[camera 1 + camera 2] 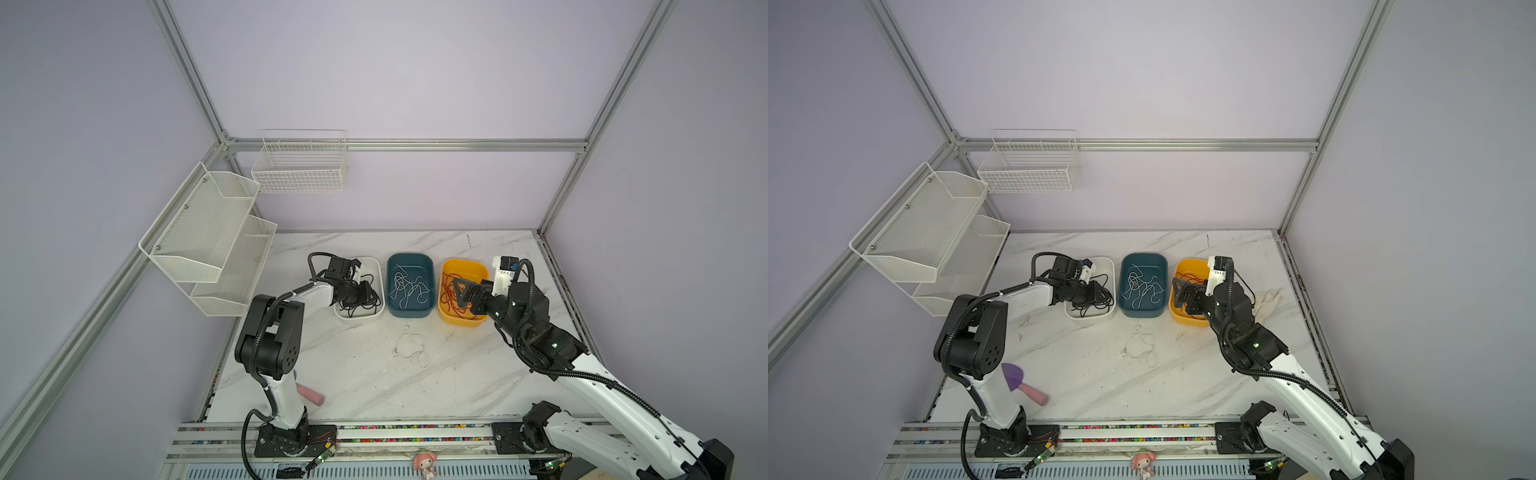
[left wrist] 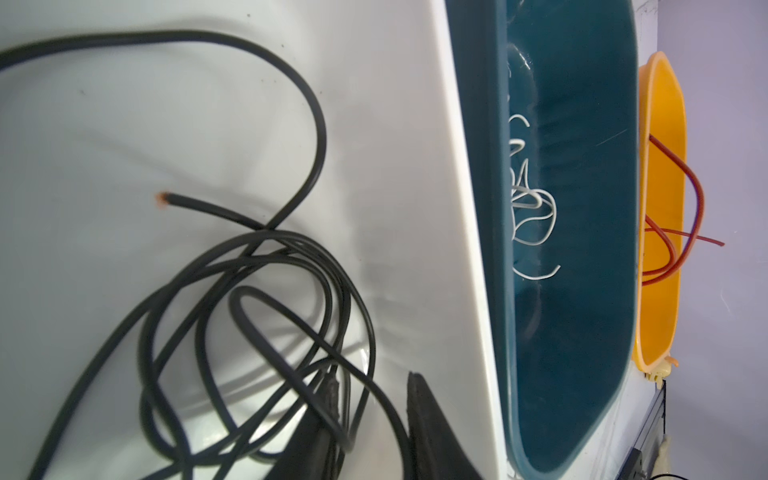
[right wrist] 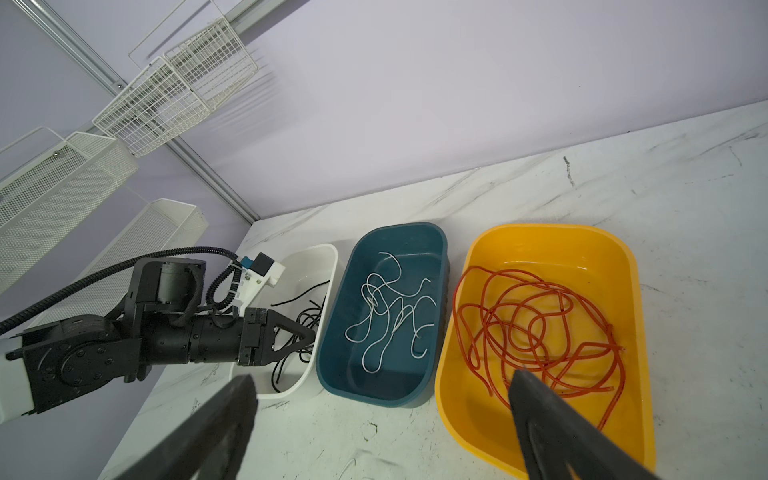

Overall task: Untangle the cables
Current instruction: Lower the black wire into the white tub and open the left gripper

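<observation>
Closest to the top camera, a small pink doll [image 1: 424, 460] sits on the front rail [image 1: 374, 434] below the marble tabletop [image 1: 374, 386]. Farther back three bins stand in a row: black cables [image 1: 358, 308] coil in the white bin [image 1: 358, 318], white cables [image 1: 405, 286] curl in the blue bin [image 1: 410, 313], and red-orange cables [image 1: 451, 296] loop in the yellow bin [image 1: 459, 323]. One loose white cable [image 1: 409, 348] lies on the tabletop before the blue bin. The left hand [image 1: 369, 294] hangs low inside the white bin, jaws narrowly apart, with black loops crossing the gap. The right hand [image 3: 382, 376] hovers at the yellow bin, jaws wide, holding nothing.
</observation>
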`<control>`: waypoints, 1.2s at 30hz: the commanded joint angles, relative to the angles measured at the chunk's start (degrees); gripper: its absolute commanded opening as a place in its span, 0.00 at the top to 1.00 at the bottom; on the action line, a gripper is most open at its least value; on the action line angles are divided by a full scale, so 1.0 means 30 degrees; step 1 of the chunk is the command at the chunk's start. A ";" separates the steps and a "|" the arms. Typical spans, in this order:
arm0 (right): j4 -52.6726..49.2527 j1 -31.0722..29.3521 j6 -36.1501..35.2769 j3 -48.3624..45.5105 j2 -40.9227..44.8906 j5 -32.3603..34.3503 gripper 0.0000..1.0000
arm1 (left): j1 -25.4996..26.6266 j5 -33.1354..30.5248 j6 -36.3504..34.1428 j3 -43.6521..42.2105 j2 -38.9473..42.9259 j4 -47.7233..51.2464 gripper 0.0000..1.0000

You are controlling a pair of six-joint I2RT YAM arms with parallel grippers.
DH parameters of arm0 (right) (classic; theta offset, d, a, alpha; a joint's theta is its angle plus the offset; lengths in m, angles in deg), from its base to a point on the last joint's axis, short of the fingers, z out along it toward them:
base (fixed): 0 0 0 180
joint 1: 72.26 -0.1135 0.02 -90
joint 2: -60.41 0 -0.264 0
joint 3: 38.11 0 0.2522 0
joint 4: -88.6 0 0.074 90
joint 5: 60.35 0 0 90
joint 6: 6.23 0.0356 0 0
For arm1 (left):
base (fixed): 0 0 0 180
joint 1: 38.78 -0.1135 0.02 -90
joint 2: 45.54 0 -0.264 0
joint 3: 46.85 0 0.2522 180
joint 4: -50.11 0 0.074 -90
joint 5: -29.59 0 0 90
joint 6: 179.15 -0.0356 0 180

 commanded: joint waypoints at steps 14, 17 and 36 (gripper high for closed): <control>0.0134 -0.0115 -0.0187 0.0663 -0.0198 -0.0372 0.02 | -0.0735 0.0413 0.0748 0.2638 0.3648 0.1723 0.37; -0.0101 -0.0120 -0.0301 0.0776 -0.0366 -0.0035 0.02 | -0.0764 -0.0005 0.0674 0.2834 0.4229 0.2103 0.29; 0.0466 -0.0101 -0.0357 0.0699 -0.1318 -0.1474 0.02 | -0.0503 -0.6505 -0.1263 0.4132 0.4648 0.5656 0.13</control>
